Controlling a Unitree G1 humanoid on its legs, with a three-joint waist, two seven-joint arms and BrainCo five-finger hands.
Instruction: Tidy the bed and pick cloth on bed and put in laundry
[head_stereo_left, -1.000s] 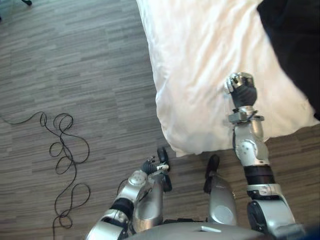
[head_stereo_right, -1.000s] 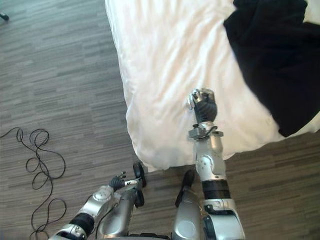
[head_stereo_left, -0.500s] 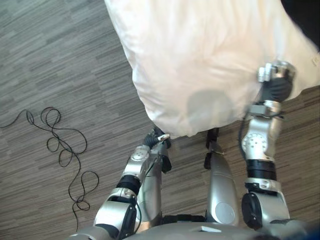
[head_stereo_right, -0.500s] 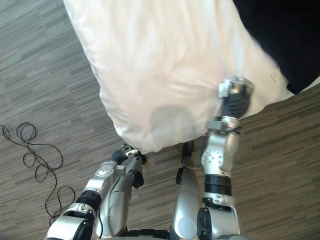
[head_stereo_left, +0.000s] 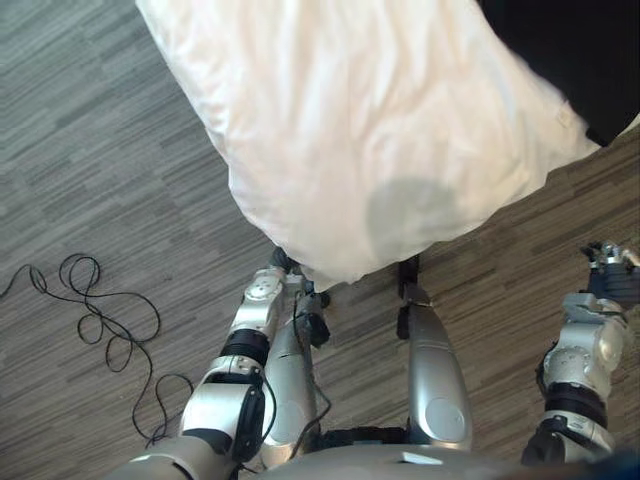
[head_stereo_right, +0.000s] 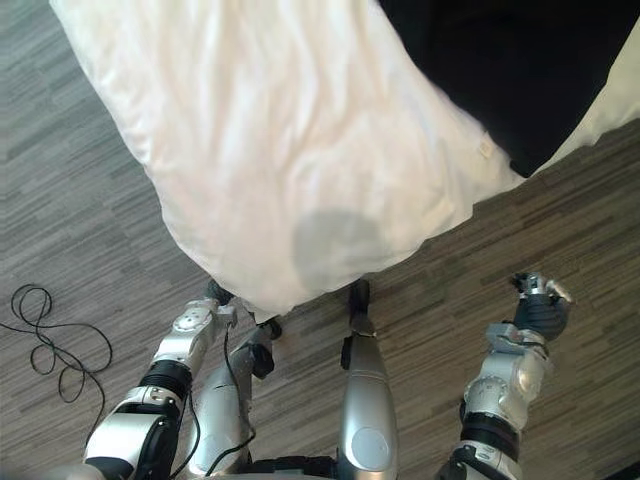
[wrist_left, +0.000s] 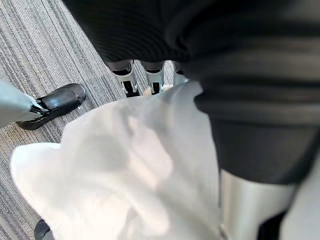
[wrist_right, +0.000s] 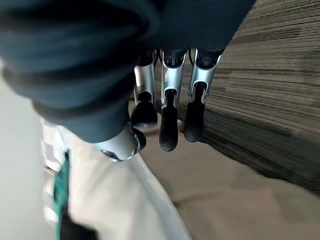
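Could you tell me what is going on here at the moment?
The robot stands at the corner of the white duvet. Its left hand is at that corner, while its right hand hangs open over the floor. The black cloth lies on the duvet, untouched.

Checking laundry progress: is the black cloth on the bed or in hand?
On the bed: the black cloth lies on the white bedding. The right hand is open, empty; the left hand is against bedding.

white duvet (head_stereo_left: 380, 130): rumpled, near corner hanging down | black cloth (head_stereo_right: 500, 70): lying on duvet, far right
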